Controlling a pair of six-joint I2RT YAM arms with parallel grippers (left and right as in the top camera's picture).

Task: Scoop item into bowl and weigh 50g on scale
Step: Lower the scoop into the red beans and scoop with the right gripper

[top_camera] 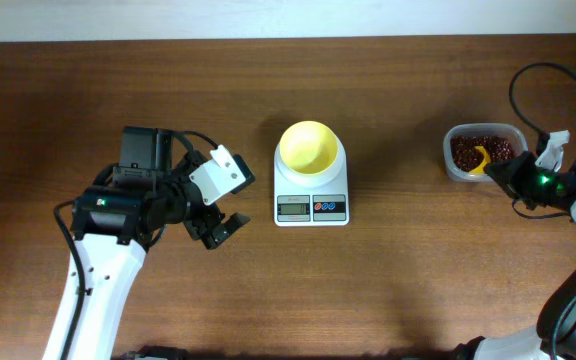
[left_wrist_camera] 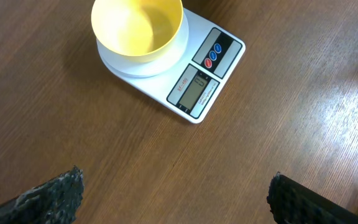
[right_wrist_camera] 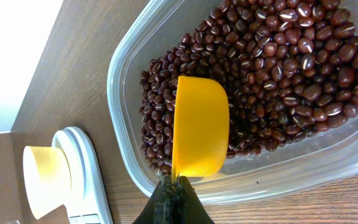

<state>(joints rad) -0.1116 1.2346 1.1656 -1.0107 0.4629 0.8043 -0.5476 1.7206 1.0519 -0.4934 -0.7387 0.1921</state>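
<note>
Our right gripper (right_wrist_camera: pixel 174 190) is clenched on the handle of the yellow scoop (right_wrist_camera: pixel 199 127), whose cup rests on the beans (right_wrist_camera: pixel 278 62) in the clear tub (right_wrist_camera: pixel 120 62). We should dig deeper, then lift it level so nothing spills. The bowl (top_camera: pixel 309 147) stands empty on the scale (top_camera: pixel 311 207), our left gripper (top_camera: pixel 223 228) released nearby.

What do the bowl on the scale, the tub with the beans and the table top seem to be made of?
Bowl: opaque pale yellow plastic, probably, smooth with a soft sheen.
Tub: clear plastic; the beans show through its wall.
Table: wood or wood-look laminate, brown with straight grain lines.
</note>
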